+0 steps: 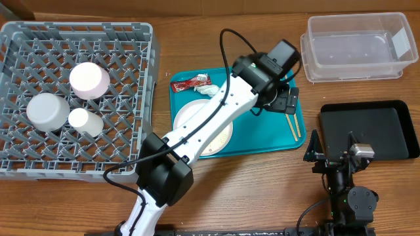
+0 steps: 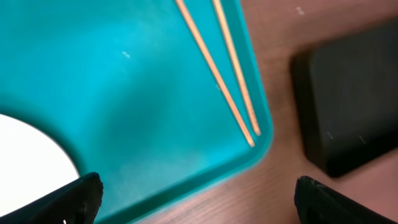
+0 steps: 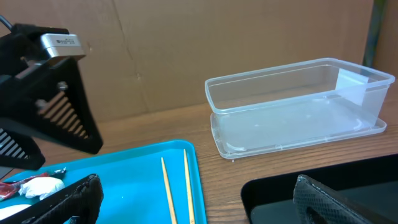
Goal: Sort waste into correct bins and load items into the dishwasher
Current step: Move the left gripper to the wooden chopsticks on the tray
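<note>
Two pairs of fingers stood spread wide, gripping nothing. My left fingers (image 2: 74,199) hung over the right corner of the teal tray (image 2: 124,93), near the chopsticks (image 2: 217,74) lying side by side along its edge. A white plate (image 1: 187,116) sat at the tray's front left, with the red wrapper (image 1: 190,83) and the tissue wad (image 1: 209,90) behind it. My right fingers (image 3: 336,199) hovered by the black tray (image 1: 367,124), with the clear tub (image 1: 354,49) beyond. At the left of the worktop (image 1: 262,190), the grey rack (image 1: 131,65) held three round dishes.
</note>
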Action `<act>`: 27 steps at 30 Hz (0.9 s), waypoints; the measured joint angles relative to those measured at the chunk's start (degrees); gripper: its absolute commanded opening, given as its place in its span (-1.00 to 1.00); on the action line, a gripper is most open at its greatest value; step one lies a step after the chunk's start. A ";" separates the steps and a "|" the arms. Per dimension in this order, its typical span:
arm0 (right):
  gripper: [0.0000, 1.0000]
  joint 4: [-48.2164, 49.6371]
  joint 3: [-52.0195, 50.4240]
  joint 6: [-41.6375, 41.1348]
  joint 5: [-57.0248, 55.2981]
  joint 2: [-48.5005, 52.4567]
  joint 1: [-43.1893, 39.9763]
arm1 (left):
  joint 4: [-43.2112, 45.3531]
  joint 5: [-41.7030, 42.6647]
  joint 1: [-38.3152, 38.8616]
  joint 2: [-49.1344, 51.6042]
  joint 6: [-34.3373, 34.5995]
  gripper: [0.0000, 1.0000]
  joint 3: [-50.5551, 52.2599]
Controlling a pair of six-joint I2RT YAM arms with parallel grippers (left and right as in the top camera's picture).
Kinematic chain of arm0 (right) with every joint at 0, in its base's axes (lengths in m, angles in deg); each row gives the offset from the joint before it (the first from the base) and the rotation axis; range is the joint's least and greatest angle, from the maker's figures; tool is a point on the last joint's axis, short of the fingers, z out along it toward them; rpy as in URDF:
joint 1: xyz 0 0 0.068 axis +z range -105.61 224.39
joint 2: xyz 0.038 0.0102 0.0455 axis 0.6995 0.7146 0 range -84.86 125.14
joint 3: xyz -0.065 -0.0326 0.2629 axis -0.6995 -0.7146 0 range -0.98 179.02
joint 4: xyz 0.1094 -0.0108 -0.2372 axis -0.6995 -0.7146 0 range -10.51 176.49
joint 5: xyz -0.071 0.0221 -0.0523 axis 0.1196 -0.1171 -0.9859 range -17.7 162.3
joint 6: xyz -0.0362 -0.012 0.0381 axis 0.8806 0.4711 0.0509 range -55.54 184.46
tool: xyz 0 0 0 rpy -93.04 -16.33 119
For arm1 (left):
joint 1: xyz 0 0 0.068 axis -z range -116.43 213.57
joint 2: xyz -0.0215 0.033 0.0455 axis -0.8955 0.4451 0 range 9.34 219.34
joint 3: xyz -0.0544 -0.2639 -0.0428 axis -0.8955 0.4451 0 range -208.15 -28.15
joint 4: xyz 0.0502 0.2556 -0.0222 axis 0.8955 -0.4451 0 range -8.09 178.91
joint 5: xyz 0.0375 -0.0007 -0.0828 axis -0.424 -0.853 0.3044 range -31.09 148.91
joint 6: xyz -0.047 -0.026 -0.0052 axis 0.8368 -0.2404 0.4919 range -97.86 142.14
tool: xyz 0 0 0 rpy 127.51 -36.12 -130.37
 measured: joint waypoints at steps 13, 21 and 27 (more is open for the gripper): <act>0.99 -0.02 0.00 -0.02 0.00 0.00 0.00 | 18.62 -18.25 4.70 9.35 9.70 0.67 -0.52; 0.99 -0.02 0.00 -0.02 0.00 0.00 0.00 | 22.58 -19.56 5.14 17.55 10.47 0.36 -0.50; 0.99 -0.04 0.00 0.00 0.00 0.00 0.00 | 22.75 -20.02 5.16 17.92 10.78 0.28 -0.50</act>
